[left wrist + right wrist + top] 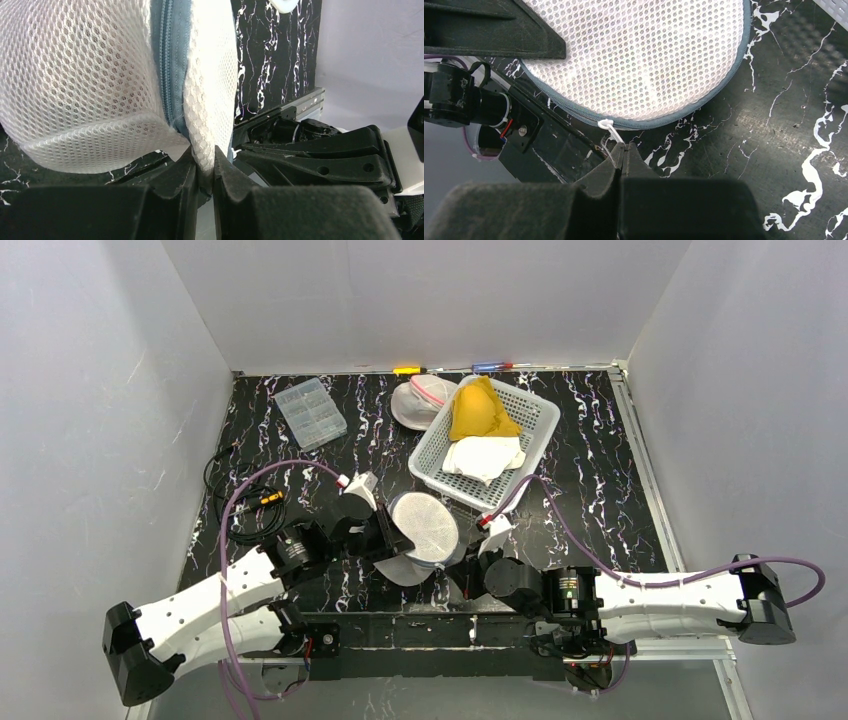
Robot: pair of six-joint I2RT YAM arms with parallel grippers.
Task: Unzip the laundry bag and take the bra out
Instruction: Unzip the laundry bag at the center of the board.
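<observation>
The laundry bag point(424, 527) is a round white mesh pouch with a grey-blue zipper, held tilted above the table's near middle. My left gripper point(204, 159) is shut on the bag's mesh edge point(210, 100) beside the zipper point(170, 60). My right gripper point(622, 146) is shut on the white zipper pull point(610, 127) at the bag's lower rim point(639, 60). In the top view the left gripper point(385, 535) is at the bag's left and the right gripper point(470, 558) at its lower right. The bra is hidden.
A white basket point(535, 430) at the back holds yellow point(480, 410) and white cloth point(485, 455). Another white mesh bag point(420, 400) lies beside it. A clear compartment box point(310, 412) sits back left. Black cables point(245, 502) lie at the left.
</observation>
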